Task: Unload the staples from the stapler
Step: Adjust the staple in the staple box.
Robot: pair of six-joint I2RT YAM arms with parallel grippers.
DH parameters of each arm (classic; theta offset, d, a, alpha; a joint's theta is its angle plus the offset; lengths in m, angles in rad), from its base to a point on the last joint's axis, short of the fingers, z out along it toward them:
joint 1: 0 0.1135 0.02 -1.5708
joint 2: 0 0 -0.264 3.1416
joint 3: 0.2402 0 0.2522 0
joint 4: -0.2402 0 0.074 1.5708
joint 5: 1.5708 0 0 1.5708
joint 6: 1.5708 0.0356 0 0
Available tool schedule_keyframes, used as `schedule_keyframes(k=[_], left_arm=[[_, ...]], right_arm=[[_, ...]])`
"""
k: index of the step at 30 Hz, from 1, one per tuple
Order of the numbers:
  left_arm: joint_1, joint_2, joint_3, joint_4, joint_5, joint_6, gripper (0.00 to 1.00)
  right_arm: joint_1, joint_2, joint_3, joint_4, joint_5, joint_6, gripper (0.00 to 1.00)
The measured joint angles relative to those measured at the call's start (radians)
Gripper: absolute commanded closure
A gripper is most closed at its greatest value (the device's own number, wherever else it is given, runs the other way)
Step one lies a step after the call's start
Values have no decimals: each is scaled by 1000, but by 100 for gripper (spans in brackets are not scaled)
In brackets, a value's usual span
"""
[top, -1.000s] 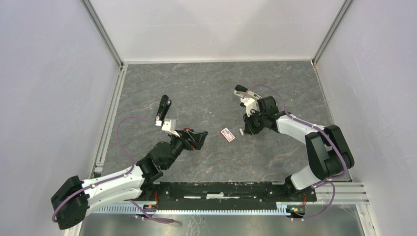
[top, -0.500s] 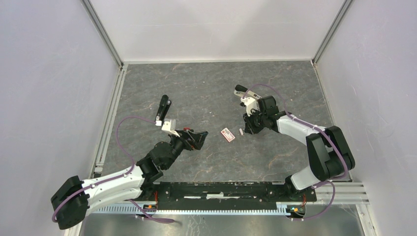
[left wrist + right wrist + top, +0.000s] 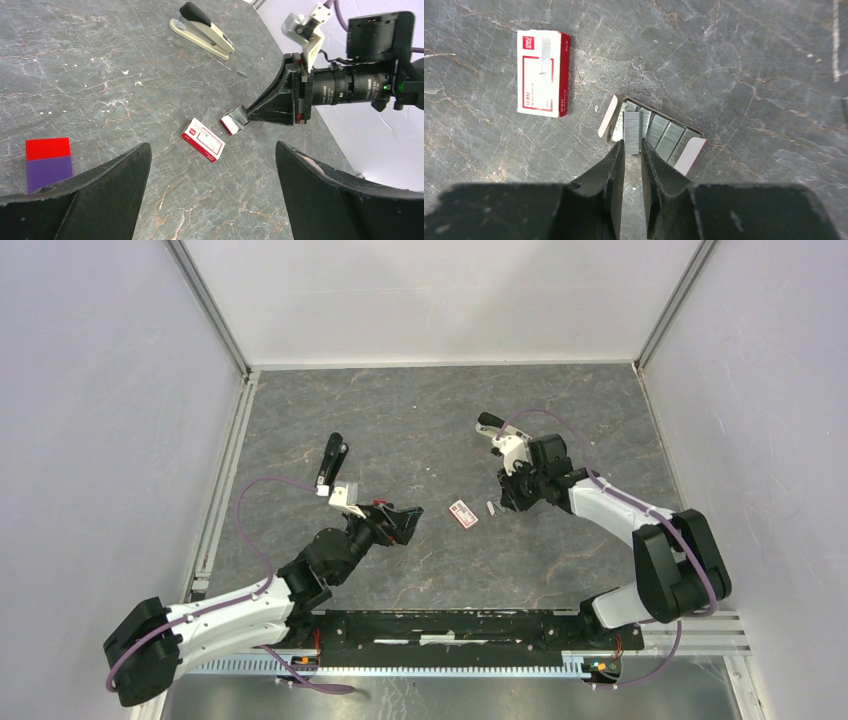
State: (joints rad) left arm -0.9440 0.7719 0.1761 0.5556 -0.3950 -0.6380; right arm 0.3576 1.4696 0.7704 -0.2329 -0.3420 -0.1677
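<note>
the staples seem out of the far stapler, lying in the opened staple box between the nearly closed jaws of my right gripper, gripped or not i cannot tell; only letting go seems left.

White-shelled and black-jointed, the left arm and right arm are bolted at either end of a black base bar. A purple cable loops along each; white brackets cap the black wrists.
</note>
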Motion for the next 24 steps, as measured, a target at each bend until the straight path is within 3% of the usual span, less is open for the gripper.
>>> schedule_keyframes(k=[5, 24], left_arm=[[0, 7, 0, 0, 0, 0, 1], [0, 7, 0, 0, 0, -1, 1]], right_arm=[[-5, -55, -11, -1, 11, -32, 78], [-6, -21, -33, -29, 13, -100, 78]])
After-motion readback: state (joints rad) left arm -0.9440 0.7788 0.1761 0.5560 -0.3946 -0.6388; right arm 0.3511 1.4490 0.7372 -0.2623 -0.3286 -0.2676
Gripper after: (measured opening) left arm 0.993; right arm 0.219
